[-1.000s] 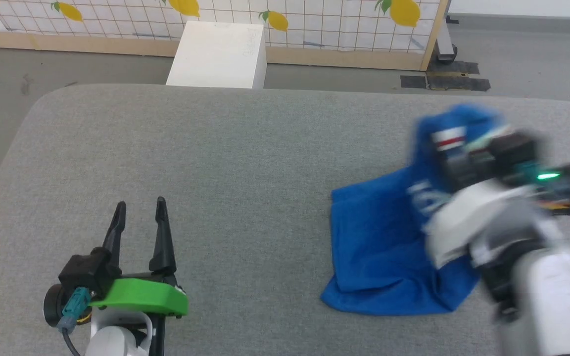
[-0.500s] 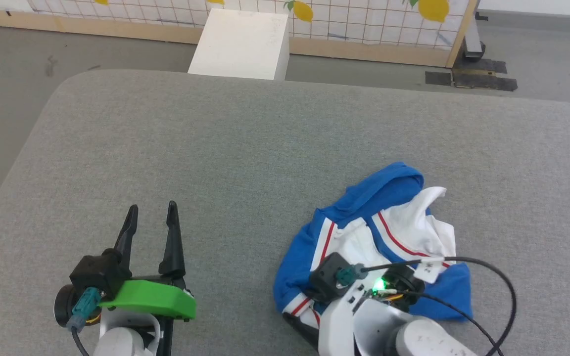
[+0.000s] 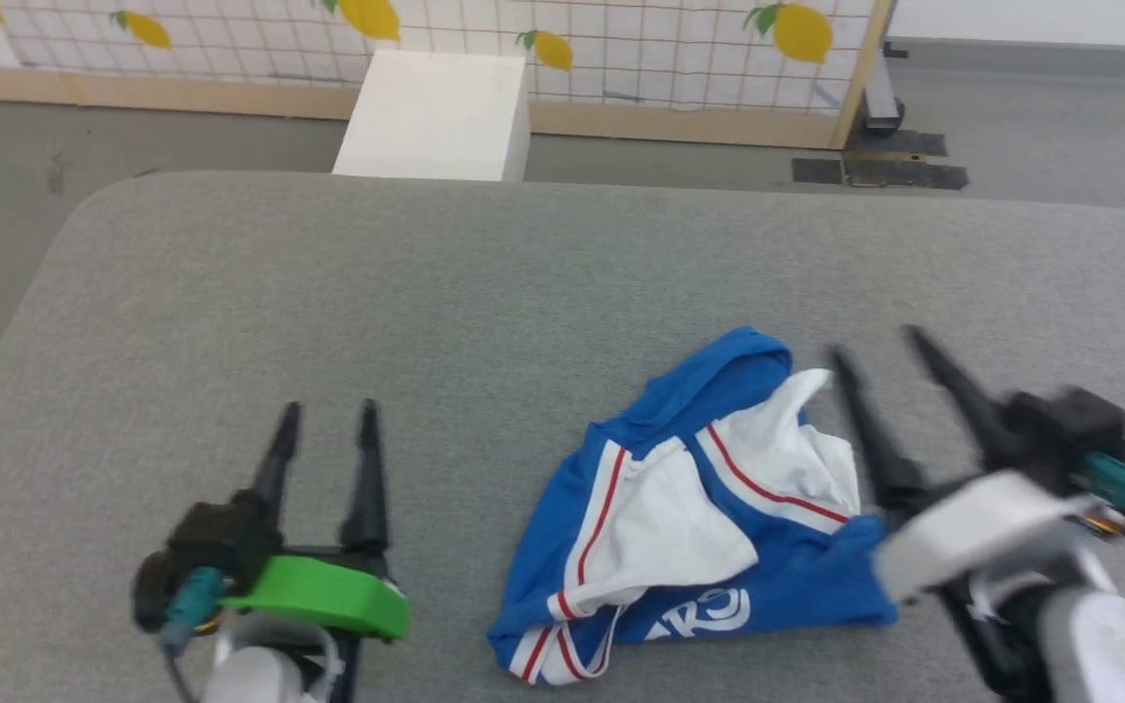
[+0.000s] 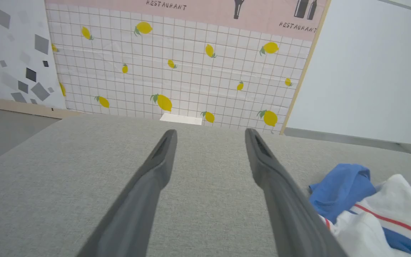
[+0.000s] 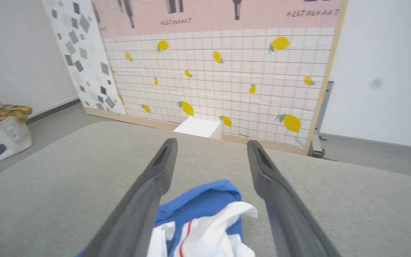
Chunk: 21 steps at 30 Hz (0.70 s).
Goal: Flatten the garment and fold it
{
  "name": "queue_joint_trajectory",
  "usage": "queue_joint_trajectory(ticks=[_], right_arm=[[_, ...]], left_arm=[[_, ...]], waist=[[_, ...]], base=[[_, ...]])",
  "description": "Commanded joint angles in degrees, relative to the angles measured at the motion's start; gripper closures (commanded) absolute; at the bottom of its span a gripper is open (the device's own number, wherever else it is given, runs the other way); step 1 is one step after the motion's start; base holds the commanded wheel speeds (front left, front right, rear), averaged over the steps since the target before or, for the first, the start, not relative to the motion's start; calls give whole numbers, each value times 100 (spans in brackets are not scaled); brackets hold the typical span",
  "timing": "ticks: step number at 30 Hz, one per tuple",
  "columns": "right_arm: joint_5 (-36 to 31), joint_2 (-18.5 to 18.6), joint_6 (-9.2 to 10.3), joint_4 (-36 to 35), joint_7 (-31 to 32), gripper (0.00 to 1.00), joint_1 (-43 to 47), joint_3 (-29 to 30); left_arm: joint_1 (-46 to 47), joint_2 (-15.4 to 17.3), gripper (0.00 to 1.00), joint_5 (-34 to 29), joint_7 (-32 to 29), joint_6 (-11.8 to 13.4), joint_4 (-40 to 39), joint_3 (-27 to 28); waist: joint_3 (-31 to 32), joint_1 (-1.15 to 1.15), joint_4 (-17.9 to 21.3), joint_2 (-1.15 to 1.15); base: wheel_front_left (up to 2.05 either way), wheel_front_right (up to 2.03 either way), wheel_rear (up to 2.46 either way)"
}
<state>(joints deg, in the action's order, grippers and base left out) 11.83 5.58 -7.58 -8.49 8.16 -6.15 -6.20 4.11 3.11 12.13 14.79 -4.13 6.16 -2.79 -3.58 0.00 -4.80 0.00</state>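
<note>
Now, low and right of centre in the head view, the royal-blue jersey T-shirt with white sleeves and red stripe trim [image 3: 699, 517] lies crumpled in a heap on the grey fabric-covered table [image 3: 426, 283], with white lettering showing along its lower edge. My right pincer [image 3: 875, 344], at the right of the frame, stands spread with its two long dark fingers pointing up the frame. It is just beside the shirt's right edge and pinches nothing. In the right wrist view the blue and white folds lie at the bottom centre, between and beneath the two fingers. My left pincer [image 3: 328, 405], at the lower left, is likewise spread wide and empty, well apart from the shirt, over grey cloth. Its wrist view catches the shirt in the lower right corner. At the top of the head view, beyond the table's far edge, a white rectangular box [image 3: 436, 117] stands on the floor before a white grid-patterned panel printed with yellow lemons [image 3: 621, 39].
</note>
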Motion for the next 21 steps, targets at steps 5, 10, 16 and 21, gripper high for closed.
queue_joint_trajectory(ticks=[5, 10, 16, 21], right_arm=[[-397, -223, 9, 52, -199, 0, 601, 869], [-407, -261, 9, 24, -185, 0, 815, 1121], [-211, -268, 9, -7, -207, 0, 825, 1143], [-111, -269, 9, 1, -239, 0, 804, 1055]], left_arm=[[11, 209, 0, -241, -367, -297, 9, -1185], [290, 669, 0, -275, -1081, -332, -96, -2774], [837, 1215, 0, -164, -2450, -335, 22, -3903], [1112, 1297, 0, -299, -3393, -282, 52, -4013]], waist=[[-20, 0, 249, 0], [-54, 0, 388, 0], [-106, 0, 569, 0], [-167, 0, 710, 0]], base=[[0, 0, 0], [0, 0, 0], [0, 0, 0], [0, 0, 0]])
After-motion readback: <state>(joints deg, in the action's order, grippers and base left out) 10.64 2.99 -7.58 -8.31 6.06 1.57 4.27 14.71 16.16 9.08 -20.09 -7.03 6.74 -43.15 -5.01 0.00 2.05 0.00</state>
